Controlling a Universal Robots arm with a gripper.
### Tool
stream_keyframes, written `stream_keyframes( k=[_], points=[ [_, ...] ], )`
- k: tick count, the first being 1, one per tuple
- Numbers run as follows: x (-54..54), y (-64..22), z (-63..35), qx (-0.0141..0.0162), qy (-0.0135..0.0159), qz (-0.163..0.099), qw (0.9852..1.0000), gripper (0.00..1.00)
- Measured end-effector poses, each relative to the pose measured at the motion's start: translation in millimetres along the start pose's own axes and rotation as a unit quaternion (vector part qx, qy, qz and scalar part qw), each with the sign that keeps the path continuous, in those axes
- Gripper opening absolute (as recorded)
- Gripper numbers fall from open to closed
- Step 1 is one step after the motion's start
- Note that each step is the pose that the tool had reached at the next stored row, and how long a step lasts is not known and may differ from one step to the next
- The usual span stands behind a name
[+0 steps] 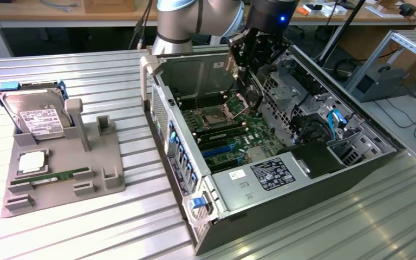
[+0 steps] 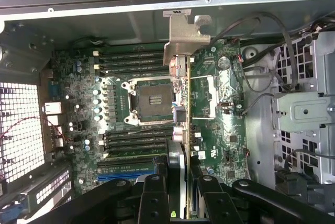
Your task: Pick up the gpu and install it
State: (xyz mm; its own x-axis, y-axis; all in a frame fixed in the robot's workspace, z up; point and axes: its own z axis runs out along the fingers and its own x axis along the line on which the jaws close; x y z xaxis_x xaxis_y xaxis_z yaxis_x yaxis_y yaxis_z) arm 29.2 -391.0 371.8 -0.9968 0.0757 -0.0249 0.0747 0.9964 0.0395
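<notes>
My gripper (image 1: 246, 57) hangs over the far end of the open computer case (image 1: 215, 211), shut on the gpu (image 1: 235, 81). The card hangs edge-down above the green motherboard (image 1: 226, 127), apart from it. In the wrist view the gpu (image 2: 180, 130) shows edge-on between my black fingers (image 2: 153, 198), its silver bracket (image 2: 183, 41) pointing at the case's wall. My gripper (image 2: 179, 195) clamps the card's near end. The card runs beside the CPU socket (image 2: 149, 101), across the motherboard (image 2: 220, 109).
A grey fixture tray (image 1: 99, 173) lies on the slatted table at the exterior view's left. It carries a silver hard drive (image 1: 38, 116) and a green memory stick (image 1: 52, 177). Inside the case are drive cages (image 1: 294, 86), cables and a power supply (image 1: 270, 173).
</notes>
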Motion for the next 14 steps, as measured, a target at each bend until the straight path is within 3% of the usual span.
stream_keyframes(
  k=[14],
  points=[
    [-2.9,0.1,4.3,0.0000,0.0000,0.000,1.0000,0.27]
  ],
)
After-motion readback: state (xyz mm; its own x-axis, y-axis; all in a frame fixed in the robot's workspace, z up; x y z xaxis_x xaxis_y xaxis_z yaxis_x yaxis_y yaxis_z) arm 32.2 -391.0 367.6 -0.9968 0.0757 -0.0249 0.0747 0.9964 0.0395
